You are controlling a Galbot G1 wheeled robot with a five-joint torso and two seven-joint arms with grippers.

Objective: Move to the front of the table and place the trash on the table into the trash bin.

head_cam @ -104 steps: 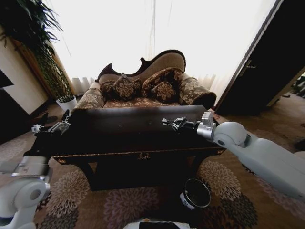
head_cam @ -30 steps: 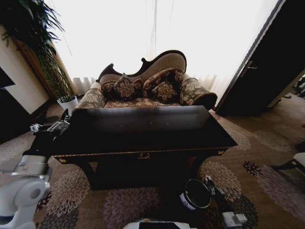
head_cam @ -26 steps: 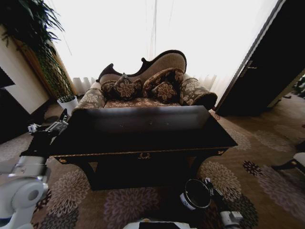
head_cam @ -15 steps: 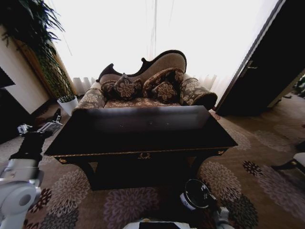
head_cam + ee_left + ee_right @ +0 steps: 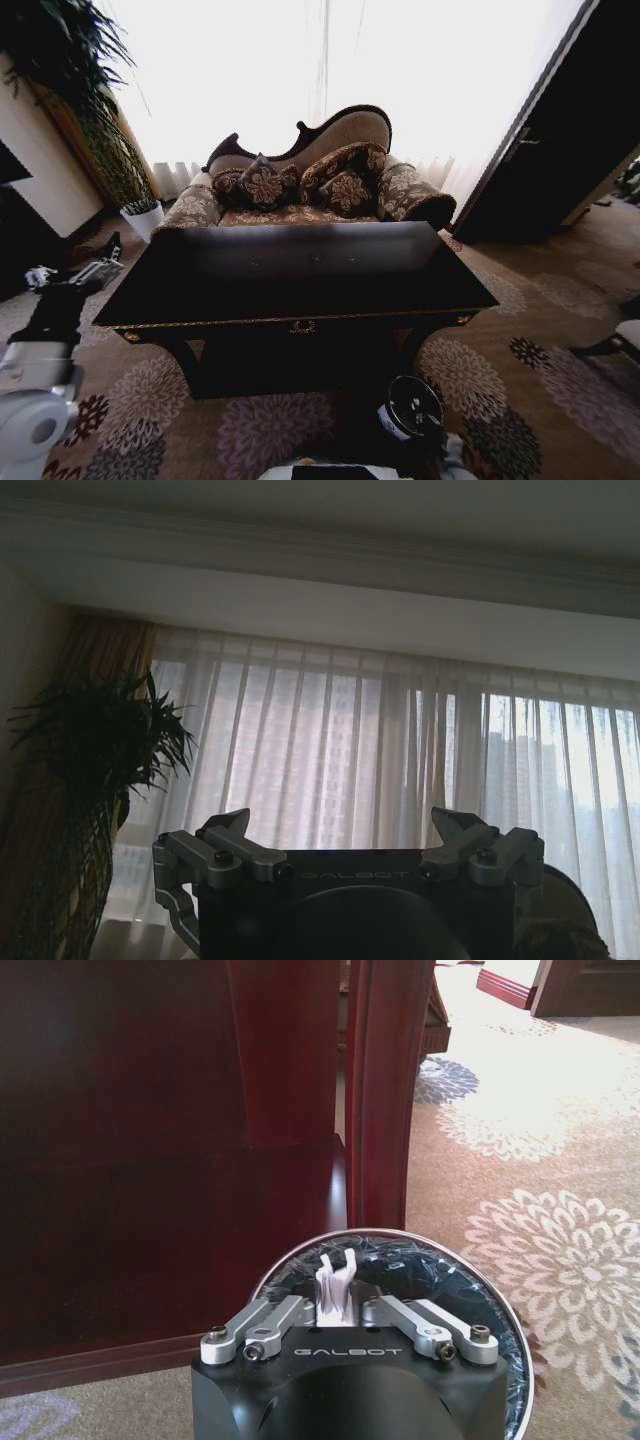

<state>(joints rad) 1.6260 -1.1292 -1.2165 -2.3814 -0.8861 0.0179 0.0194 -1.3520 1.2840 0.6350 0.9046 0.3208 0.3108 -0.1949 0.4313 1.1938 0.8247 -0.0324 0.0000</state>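
Ornate sofa (image 5: pixel 310 170), bright sheer curtains (image 5: pixel 300 60), floral carpet (image 5: pixel 520 350).

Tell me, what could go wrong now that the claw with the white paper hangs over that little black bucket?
The right gripper grips the white paper scrap above the trash bin; thin paper might cling to a finger when released. The bin stands close by the table leg, so the arm could knock either one as it rises.

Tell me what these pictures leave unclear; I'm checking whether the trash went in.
- Trash bin contents: right wrist view, the right pincer and its white scrap cover the opening.
- Table top: head view, too dark and glossy to spot small litter.
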